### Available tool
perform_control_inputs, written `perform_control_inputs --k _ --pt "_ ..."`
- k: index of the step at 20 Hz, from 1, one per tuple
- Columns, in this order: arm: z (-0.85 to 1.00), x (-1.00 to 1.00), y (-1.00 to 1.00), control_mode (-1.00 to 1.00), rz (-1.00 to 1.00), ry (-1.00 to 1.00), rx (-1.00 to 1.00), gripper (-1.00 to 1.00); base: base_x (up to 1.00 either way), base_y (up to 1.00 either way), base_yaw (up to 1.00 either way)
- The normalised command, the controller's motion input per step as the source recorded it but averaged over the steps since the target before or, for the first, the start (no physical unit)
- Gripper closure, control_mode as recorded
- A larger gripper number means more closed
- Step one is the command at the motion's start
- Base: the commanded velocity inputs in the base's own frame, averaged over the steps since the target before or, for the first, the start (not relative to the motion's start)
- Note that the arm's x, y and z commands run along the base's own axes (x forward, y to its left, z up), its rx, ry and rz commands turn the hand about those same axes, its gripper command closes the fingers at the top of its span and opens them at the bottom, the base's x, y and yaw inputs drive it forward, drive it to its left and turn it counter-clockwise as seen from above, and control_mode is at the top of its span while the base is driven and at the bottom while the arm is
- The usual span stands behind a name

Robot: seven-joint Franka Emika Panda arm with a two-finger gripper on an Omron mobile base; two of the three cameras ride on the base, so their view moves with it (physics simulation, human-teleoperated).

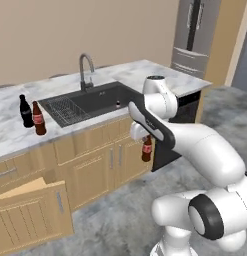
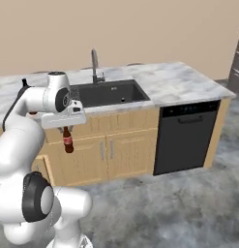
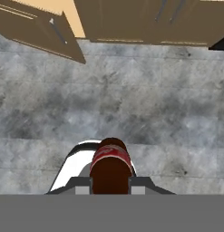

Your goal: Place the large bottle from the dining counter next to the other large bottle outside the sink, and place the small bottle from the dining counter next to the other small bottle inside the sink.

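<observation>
My gripper (image 1: 146, 140) (image 2: 67, 130) is shut on the neck of the small bottle (image 1: 147, 150) (image 2: 68, 142) (image 3: 111, 163), a tiny brown one with a red label. The bottle hangs upright in front of the cabinet doors, below counter height. The large bottle (image 1: 39, 119), brown with a red label, stands on the counter left of the sink (image 1: 102, 97) (image 2: 109, 92), close beside the other large bottle (image 1: 26, 111), which is black. A tiny dark-topped shape, the other small bottle (image 1: 118, 104) (image 2: 122, 100), stands inside the basin. The dining counter is out of view.
A curved grey faucet (image 1: 85, 67) (image 2: 95, 63) rises behind the sink, and a wire rack (image 1: 65, 109) fills its left part. A cabinet door (image 1: 32, 210) hangs open at lower left. A black dishwasher (image 2: 186, 135) sits right of the cabinets, with a steel fridge (image 1: 195, 35) beyond.
</observation>
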Motion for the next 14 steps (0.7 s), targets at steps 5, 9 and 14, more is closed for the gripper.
perform_control_inputs --k 5,9,14 --pt "0.00 0.00 0.00 1.00 0.00 0.00 0.00 1.00 0.11 -1.00 0.39" --pt "0.00 0.00 0.00 1.00 0.00 0.00 0.00 1.00 0.42 -0.96 0.29" --pt "0.00 0.00 0.00 1.00 0.00 0.00 0.00 1.00 0.66 -0.75 0.11"
